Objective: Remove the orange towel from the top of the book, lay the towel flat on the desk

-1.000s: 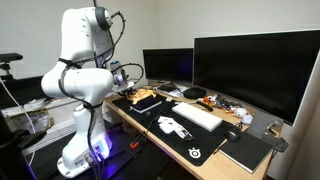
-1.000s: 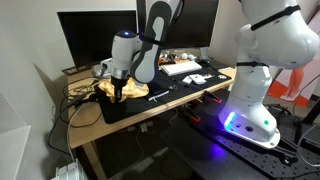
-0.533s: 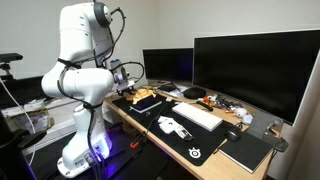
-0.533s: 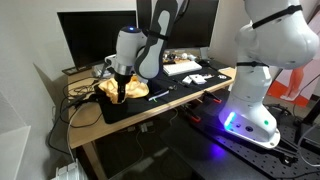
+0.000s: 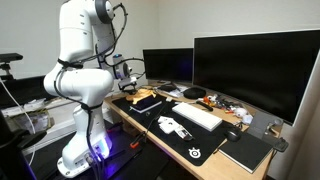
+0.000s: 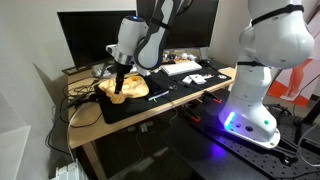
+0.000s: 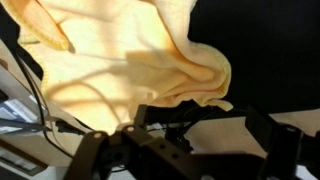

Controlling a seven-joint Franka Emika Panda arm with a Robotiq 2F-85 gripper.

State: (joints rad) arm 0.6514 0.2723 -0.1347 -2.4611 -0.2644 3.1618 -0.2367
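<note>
Wooden desk point(image 6: 86, 120), black mat point(image 6: 150, 104), dark monitor point(image 5: 255, 70), orange towel point(image 6: 136, 90)

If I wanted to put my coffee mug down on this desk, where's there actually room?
The black mat is bare between the white keyboard, the white object and the dark notebook. Also bare: the mat strip in front of the orange towel, toward the desk edge. Crowded: the clutter under the monitors, behind the keyboard.
</note>
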